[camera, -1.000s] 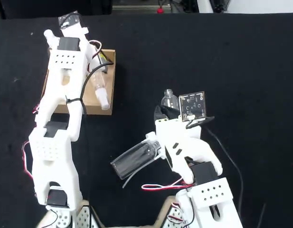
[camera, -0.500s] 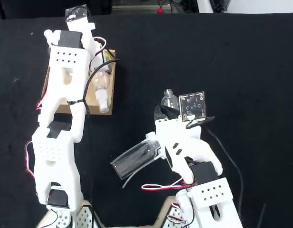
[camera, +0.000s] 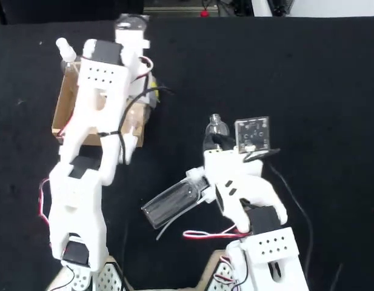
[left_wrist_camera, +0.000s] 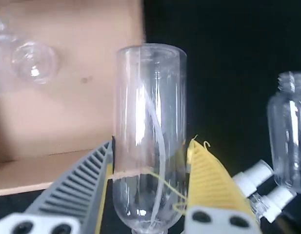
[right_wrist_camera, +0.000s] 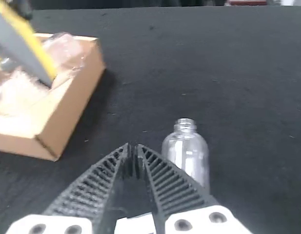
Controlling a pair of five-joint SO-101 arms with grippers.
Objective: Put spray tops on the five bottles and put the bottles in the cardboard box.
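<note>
We see the cardboard box (camera: pixel 64 112) on the table's left with another bottle (left_wrist_camera: pixel 34 61) lying inside. The left gripper (left_wrist_camera: pixel 150 146) is clenched around a clear bottle (left_wrist_camera: pixel 149 92) that hangs across one wall of the box, partly over the black table; released here, we judge, it could strike the rim and roll off outside. Our right gripper (right_wrist_camera: pixel 134 158), jaws pressed together on nothing, sits just beside an uncapped bottle (right_wrist_camera: pixel 186 146) and could tip it.
</note>
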